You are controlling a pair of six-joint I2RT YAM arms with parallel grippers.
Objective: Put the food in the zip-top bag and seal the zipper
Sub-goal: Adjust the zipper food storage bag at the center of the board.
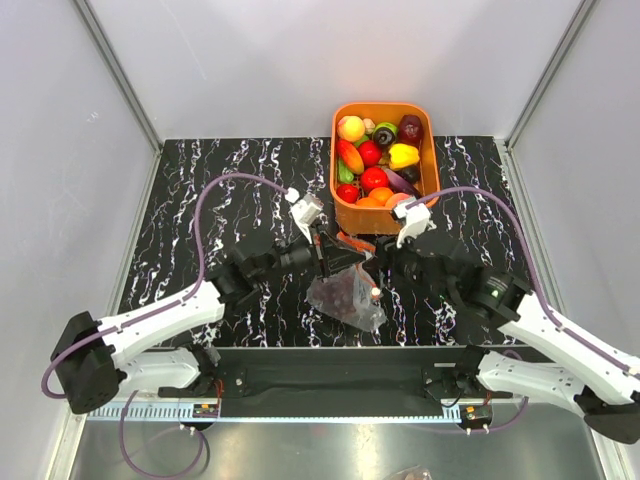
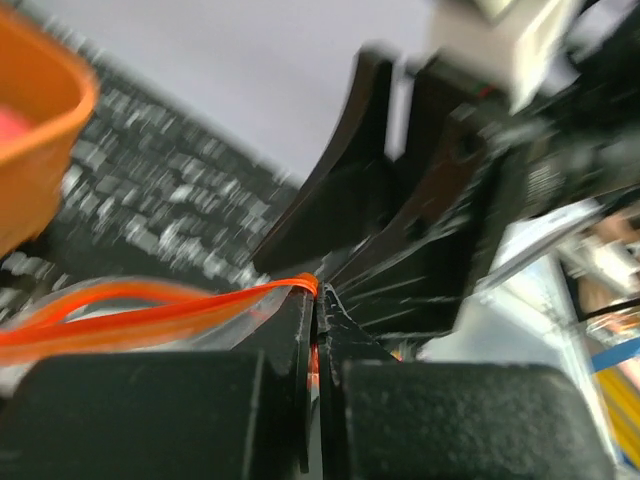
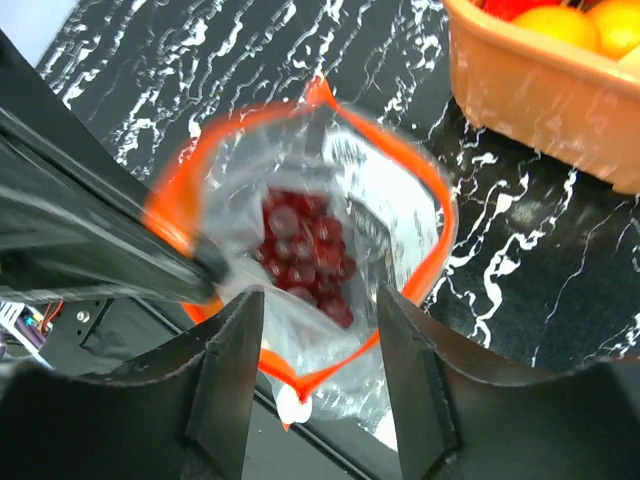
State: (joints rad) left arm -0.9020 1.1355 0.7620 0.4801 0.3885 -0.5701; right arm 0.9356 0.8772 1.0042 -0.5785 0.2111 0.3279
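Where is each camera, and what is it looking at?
Top external: high behind the arms, looking down on the table and basket; both arms show.
Left wrist: low, looking along the table; left tool pinches the zipper.
Right wrist: above the bag, looking down at grapes inside; open right tool shows.
Both wrist views share the zipper.

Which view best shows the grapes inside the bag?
Right wrist: it looks straight into the open bag at the grapes. Top view shows a dark blur through plastic; left wrist shows only the zipper.
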